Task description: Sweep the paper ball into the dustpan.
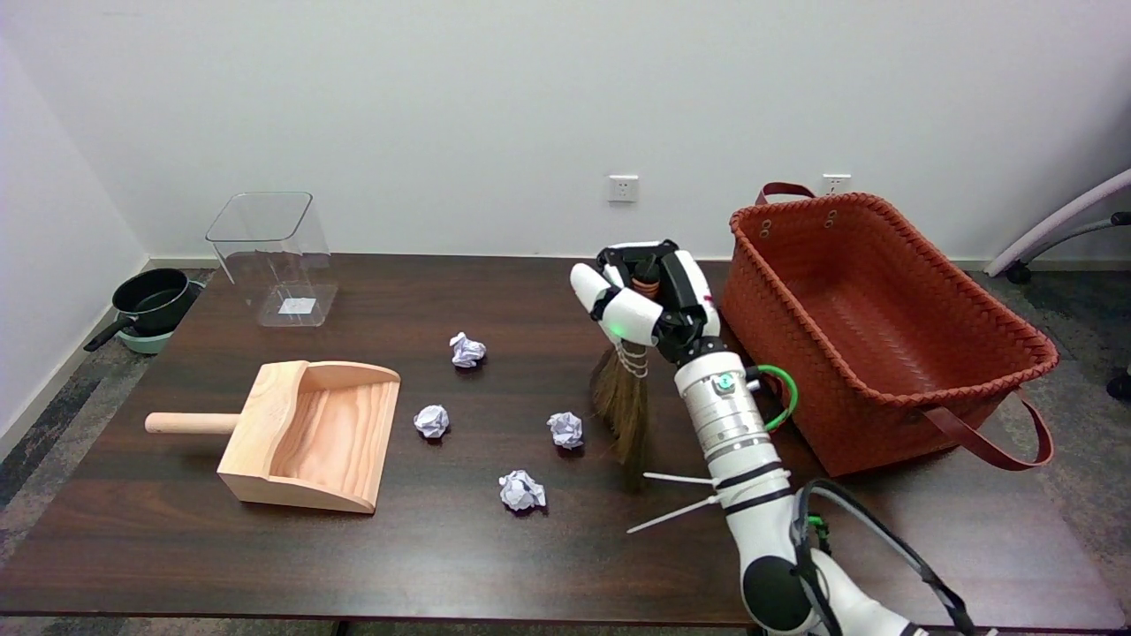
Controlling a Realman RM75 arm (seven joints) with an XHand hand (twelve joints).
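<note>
- My right hand (649,299) grips the handle of a small broom (621,405), bristles hanging down to the dark table (177,530).
- Four paper balls: the nearest paper ball (565,429) lies just left of the bristles.
- The wooden dustpan (305,435) sits well to the left, mouth facing the balls.
- A woven basket (884,327) stands to my right.

On my table (530,565) the dustpan (309,435) lies at the left, mouth to the right, four paper balls (431,420) scattered between it and the broom (623,402) in my right hand (649,296); the basket (875,327) sits right, a container (274,261) behind the dustpan
</note>
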